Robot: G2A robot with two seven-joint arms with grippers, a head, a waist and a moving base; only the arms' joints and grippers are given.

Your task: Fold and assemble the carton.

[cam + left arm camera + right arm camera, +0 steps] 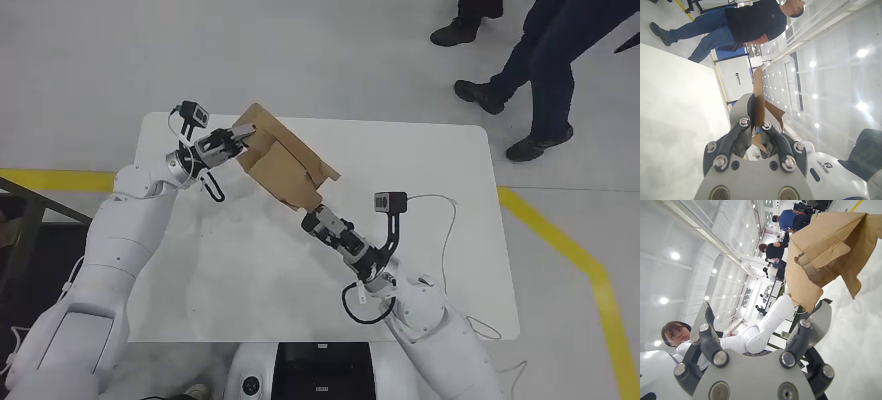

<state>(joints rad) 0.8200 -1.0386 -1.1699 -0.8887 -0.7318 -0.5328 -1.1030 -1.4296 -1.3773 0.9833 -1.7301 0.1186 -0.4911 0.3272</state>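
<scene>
- Plainly the white table (440, 260) is the biggest thing, taking up the middle of the top view.
- Held in the air above it, in the upper centre of that view and a little left of middle, is the brown carton (285, 160). It is half opened, with panels and flaps splayed at odd angles and nothing squared up. Its underside does not rest on the table.
- At the carton's upper-left end is the left gripper (232, 143). Its fingers (745, 108) are closed tight on the edge of one cardboard panel, which stands pinched between them in the left wrist view.
- At the carton's lower-right end is the right gripper (316, 220). Its fingers (705, 313) are spread wide and hold nothing. In the right wrist view, the corner of a loose flap (806, 302) sits just beside one finger.
- To my eye the job is at an early stage: one arm anchors the carton while the body has yet to be opened into a box.
- I judge the next move falls to the free gripper. It would need to take or press that near flap and fold it along its crease while the other end stays pinned.
</scene>
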